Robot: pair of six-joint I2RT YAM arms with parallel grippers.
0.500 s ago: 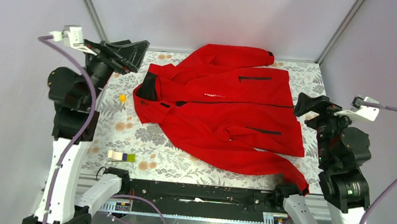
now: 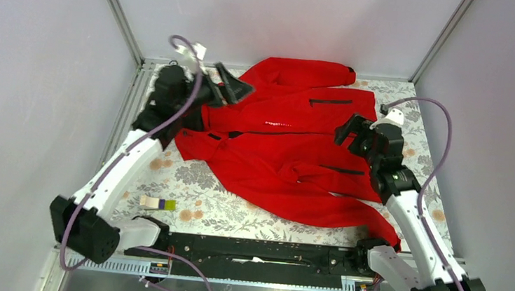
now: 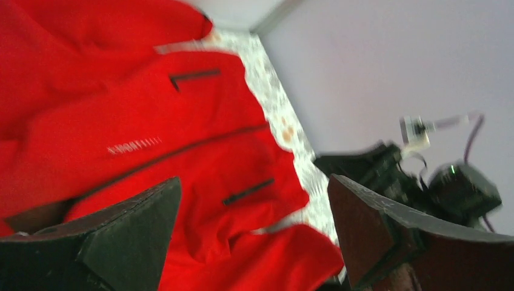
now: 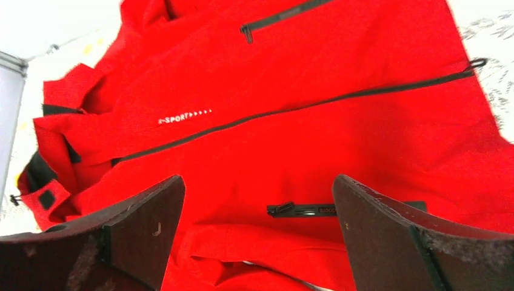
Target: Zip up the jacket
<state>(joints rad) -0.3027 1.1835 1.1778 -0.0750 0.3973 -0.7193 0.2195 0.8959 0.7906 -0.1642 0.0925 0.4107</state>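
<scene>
While left hand (image 2: 235,87) and right hand (image 2: 351,128) gape, the jacket (image 2: 289,155) lies between.

Blurred view — the left pincer (image 3: 253,185) gapes wide above the red jacket (image 3: 121,109), the right arm (image 3: 418,182) beyond.

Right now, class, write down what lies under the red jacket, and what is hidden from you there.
The jacket lies on a flower-patterned table surface, which shows at its sides. Whatever else may lie beneath is covered by the red fabric.
</scene>
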